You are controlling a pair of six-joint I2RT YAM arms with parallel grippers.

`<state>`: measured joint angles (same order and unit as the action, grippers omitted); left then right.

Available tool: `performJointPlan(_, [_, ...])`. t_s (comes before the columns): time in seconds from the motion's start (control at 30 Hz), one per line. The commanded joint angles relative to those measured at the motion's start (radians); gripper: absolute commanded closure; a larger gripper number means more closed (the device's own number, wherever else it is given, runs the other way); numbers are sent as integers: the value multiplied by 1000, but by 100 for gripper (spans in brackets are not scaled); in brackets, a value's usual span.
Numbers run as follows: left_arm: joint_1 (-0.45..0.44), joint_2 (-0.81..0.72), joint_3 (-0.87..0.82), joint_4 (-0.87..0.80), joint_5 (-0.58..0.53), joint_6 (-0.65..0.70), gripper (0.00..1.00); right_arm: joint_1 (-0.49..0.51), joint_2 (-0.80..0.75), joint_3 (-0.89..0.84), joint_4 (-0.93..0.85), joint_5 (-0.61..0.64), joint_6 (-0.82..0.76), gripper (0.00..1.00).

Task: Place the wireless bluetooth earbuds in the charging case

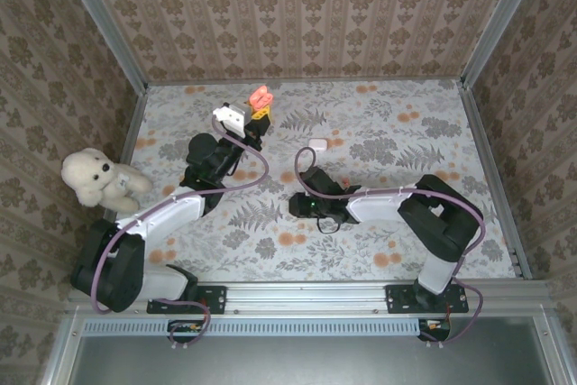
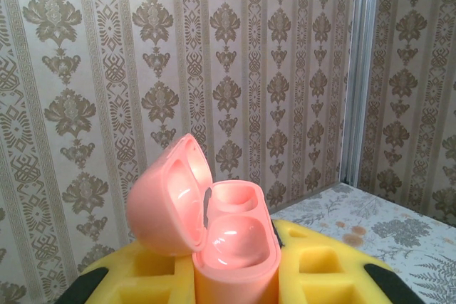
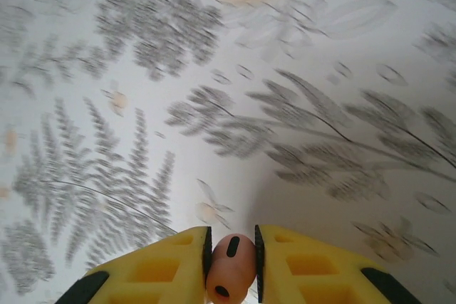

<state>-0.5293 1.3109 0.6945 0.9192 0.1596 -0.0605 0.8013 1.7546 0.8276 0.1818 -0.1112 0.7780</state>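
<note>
near side first. right gripper (image 3: pixel 231 241) is part open around one red-orange earbud (image 3: pixel 231 270), which sits between the pad ends, low over the counter (image 3: pixel 299 90). the bud's long axis runs along the fingers and points out toward the tips. the face with two dark slots is turned up at the wrist camera.

farther out, a teddy bear (image 1: pixel 97 178) sits at the left edge. a white case (image 1: pixel 318 142) lies on the counter beyond the right gripper.

farthest, near the back wall (image 2: pixel 107 69), left gripper (image 2: pixel 231 265) is shut on the open pink charging case (image 2: pixel 239 275), which looks raised off the counter. the lid (image 2: pixel 167 208) is swung left in the wrist view and the wells face up. the far well looks empty. the near one shows a rounded shape, and i cannot tell whether that is a bud or bare plastic.

risks, my judgement:
- the grip would be only at the pad ends on a glossy rounded bud, so it could squirt out or twist during the carry.
- the grippers are well apart, so the carry is long.
- if the bud's axis is off from the well, it will jam on the rim.
- pressing down could tip the case in the left grip or knock the lid shut.
</note>
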Motion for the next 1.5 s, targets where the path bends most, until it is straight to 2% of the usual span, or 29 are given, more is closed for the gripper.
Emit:
performJointPlan(0.0, [3, -45, 29, -4, 9, -7, 100, -17, 41, 15, 243, -90, -58, 76])
performJointPlan(0.27, [2, -101, 46, -88, 1, 12, 100, -37, 252, 162, 443, -95, -28, 75])
performJointPlan(0.43, [2, -150, 58, -165, -9, 39, 100, -27, 366, 206, 510, -41, 16, 75])
performJointPlan(0.67, [-3, -209, 42, -220, -24, 56, 100, -7, 364, 138, 513, 40, 19, 67])
performJointPlan(0.87, [-6, -275, 5, -238, -52, 70, 100, -8, 319, 30, 520, 103, 21, 56])
performJointPlan(1.0, [-8, -315, -30, -240, -67, 66, 100, -4, 269, -3, 496, 104, 44, 51])
performJointPlan(1.1, [-8, -336, -45, -248, -83, 78, 100, 19, 202, 30, 332, 127, 54, 48])
performJointPlan(1.2, [-6, -346, -48, -263, -95, 90, 100, 48, 150, 148, -23, 208, 128, 42])
performJointPlan(1.33, [-2, -346, -61, -243, -124, 88, 100, 87, 150, 324, -403, 280, 273, 36])
performJointPlan(1.47, [15, -335, -57, -232, -165, 67, 100, 113, 186, 439, -534, 295, 369, 34])
